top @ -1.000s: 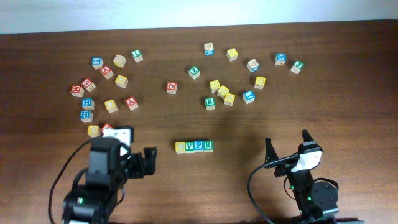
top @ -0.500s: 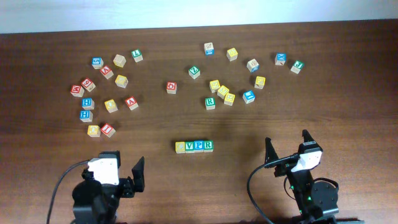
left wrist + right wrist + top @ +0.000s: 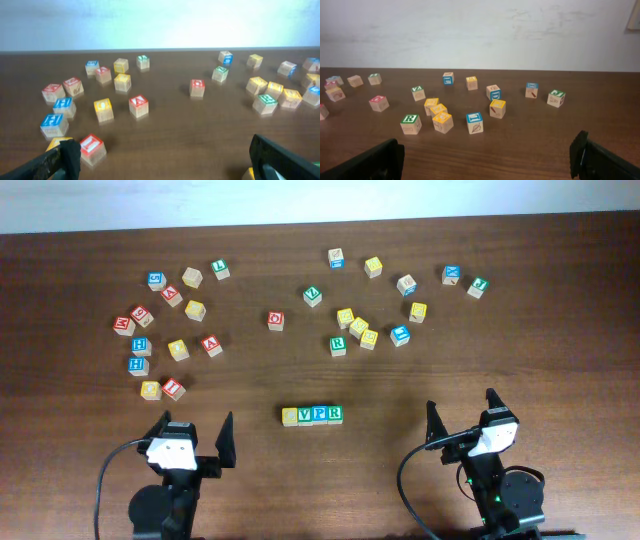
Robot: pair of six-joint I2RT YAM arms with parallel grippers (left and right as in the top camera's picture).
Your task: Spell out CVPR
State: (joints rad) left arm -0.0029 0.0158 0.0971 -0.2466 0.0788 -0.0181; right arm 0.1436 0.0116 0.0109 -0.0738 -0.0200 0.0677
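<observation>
CVPR row (image 3: 312,415) is sitting complete, mid-counter (image 3: 560,330), between two idle arms.
The left gripper (image 3: 192,435) is holding its fingers apart, empty; the four cubes are touching in reading order; the right gripper (image 3: 462,418) is gaping likewise, well apart, apparently because nothing is left to place.

Left gripper (image 3: 164,146): my black fingers (image 3: 280,160) run off the bottom edge.
Yellow wooden cube (image 3: 55,143): mostly hidden behind my finger.
Scattered wooden cubes (image 3: 405,284): several letters too small to read.
</observation>
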